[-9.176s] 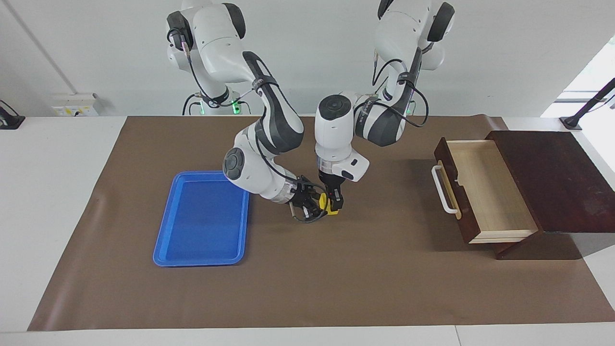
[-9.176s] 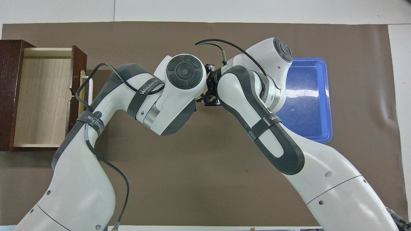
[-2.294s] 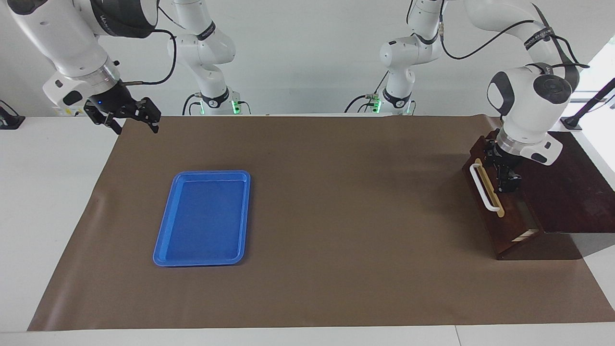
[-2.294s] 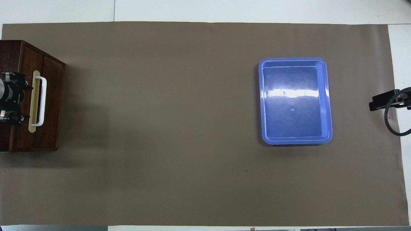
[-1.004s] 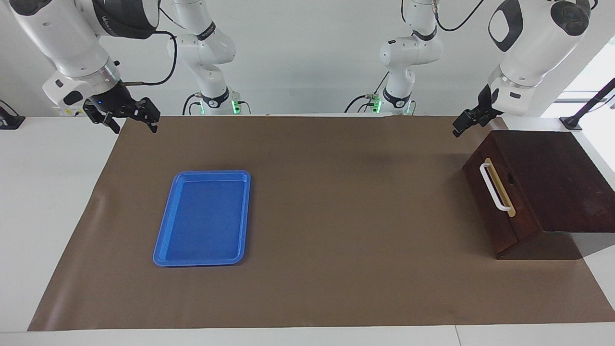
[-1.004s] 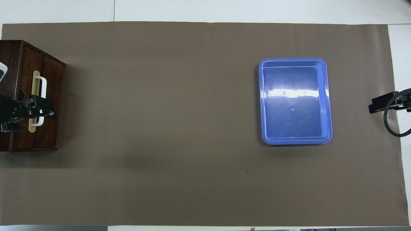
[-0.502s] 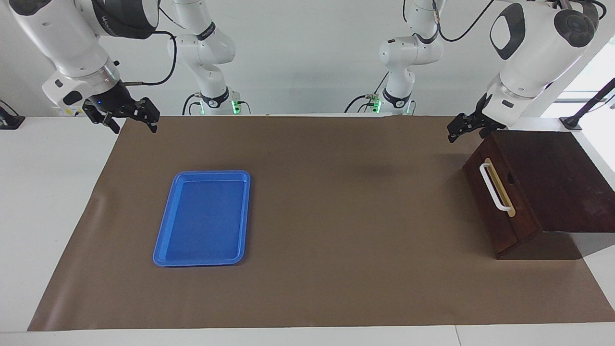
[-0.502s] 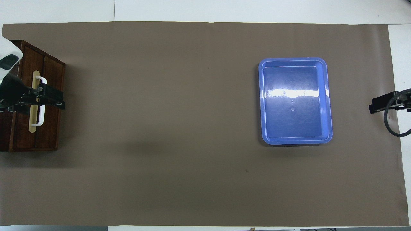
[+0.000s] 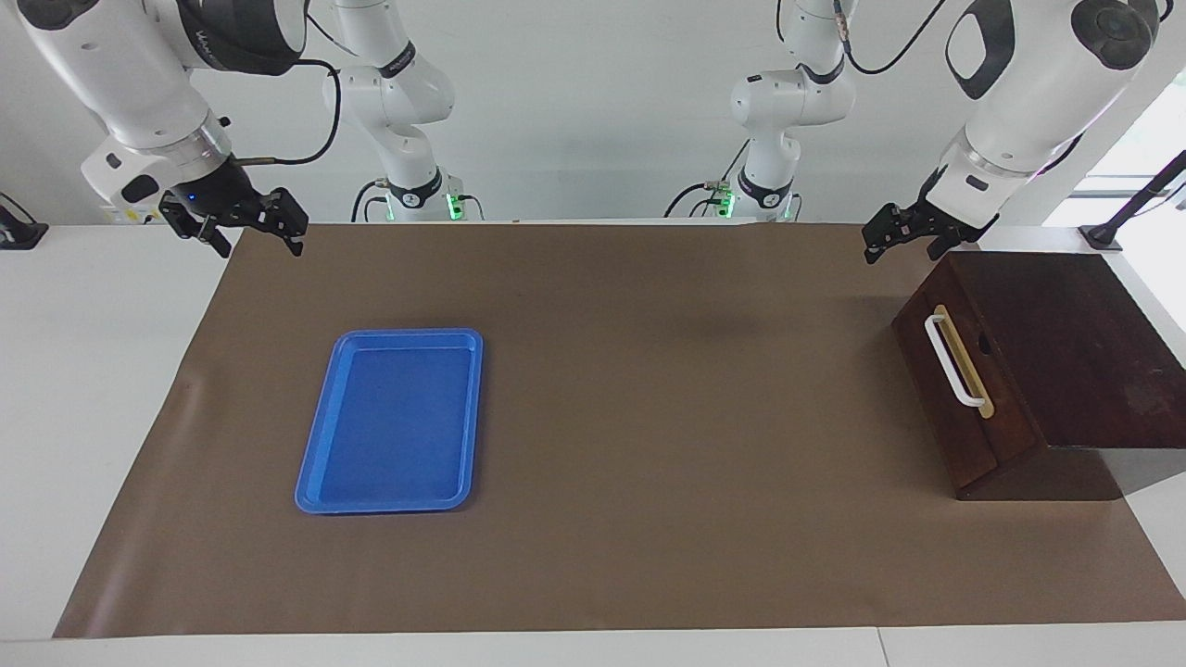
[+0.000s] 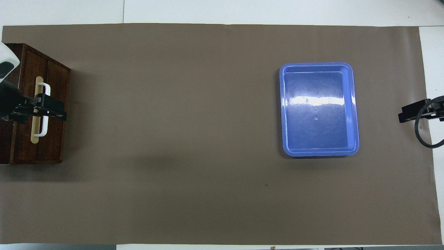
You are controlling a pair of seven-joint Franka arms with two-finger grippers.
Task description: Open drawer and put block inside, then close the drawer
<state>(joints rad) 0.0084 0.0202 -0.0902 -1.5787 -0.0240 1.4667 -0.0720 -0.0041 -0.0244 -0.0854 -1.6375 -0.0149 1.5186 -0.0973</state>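
Note:
The drawer (image 9: 959, 408) of the dark wooden box (image 9: 1066, 343) is shut, its white handle (image 9: 952, 361) facing the mat's middle. The block is hidden from both views. My left gripper (image 9: 901, 243) hangs open in the air by the box, touching nothing. In the overhead view the left gripper (image 10: 52, 110) covers the handle (image 10: 45, 91) and part of the drawer front (image 10: 55, 142). My right gripper (image 9: 259, 233) waits open and empty, high over the mat's edge at the right arm's end. Only the right gripper's tip (image 10: 406, 114) shows from above.
A flat blue tray (image 9: 389, 334) lies empty on the brown mat (image 9: 649, 463), toward the right arm's end; from above the tray's rim (image 10: 356, 111) shows well apart from the box. The mat covers most of the white table.
The drawer, open earlier, now stands shut and the block no longer shows. The left gripper has lifted off the drawer front and drifted a little in the air. The right arm has risen and moved away to the side.

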